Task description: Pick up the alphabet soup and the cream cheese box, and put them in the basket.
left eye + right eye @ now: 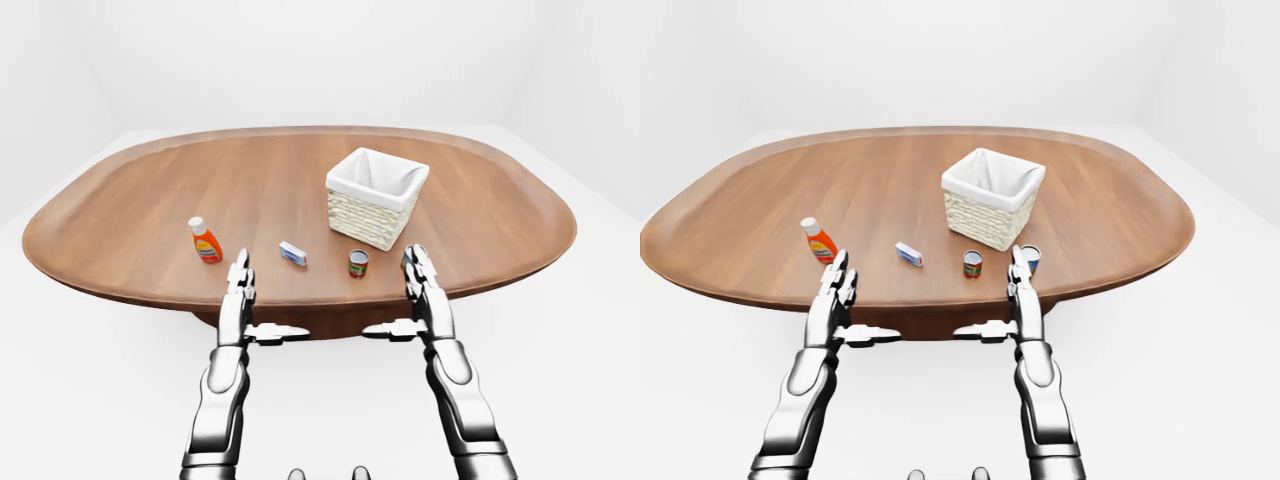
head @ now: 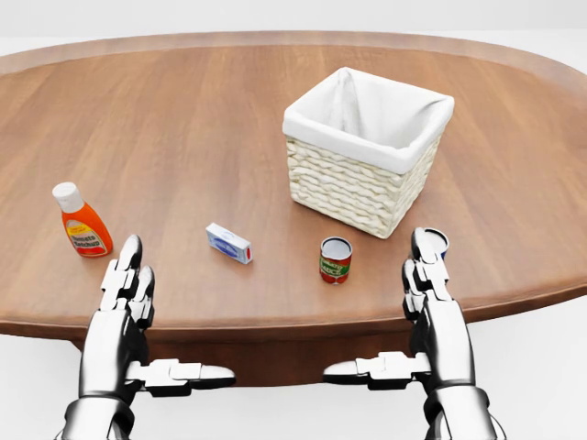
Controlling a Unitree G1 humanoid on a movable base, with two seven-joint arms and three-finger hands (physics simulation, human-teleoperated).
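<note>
In my head view the alphabet soup (image 2: 336, 259) stands on the desk (image 2: 183, 128) just near the basket (image 2: 367, 151), cream cheese box (image 2: 228, 243) to its left. In the eye views, left robot hand (image 1: 240, 285) and right robot hand (image 1: 418, 275) hover spread wide, holding nothing.

two cans (image 2: 336, 259) (image 1: 1031, 258), one box (image 2: 228, 243), one bottle (image 2: 82, 222), one basket (image 2: 367, 151)

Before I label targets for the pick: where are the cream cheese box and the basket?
cream cheese box (image 2: 228, 243), head view, its top face.
basket (image 2: 348, 191), head view, its woven wall.
</note>
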